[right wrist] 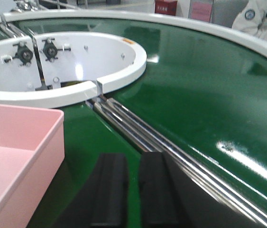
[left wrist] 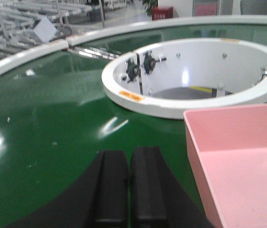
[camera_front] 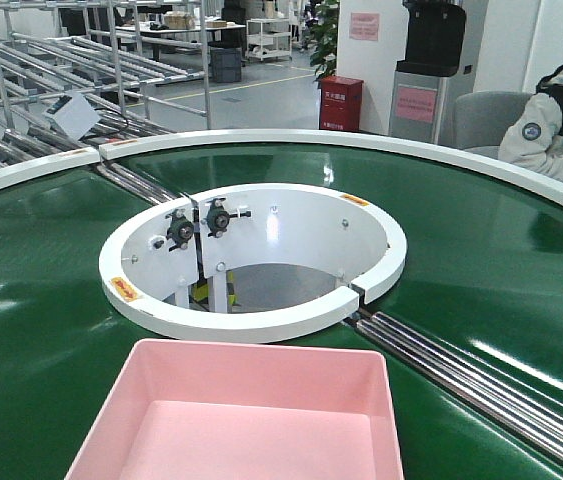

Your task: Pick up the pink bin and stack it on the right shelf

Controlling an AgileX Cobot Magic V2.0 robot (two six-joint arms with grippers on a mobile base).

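Pink bin [camera_front: 251,420] at my 6 o'clock on belt [camera_front: 41,330]; my left jaws and right jaws partly open, empty, alongside.

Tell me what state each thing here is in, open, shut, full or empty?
Pink bin: empty, upright, resting on the green belt, not gripped.
Left gripper: partly open, holding nothing, beside the bin.
Right gripper: partly open, holding nothing, beside the bin.

left hand [left wrist: 129,159], right hand [right wrist: 133,160], both partly open
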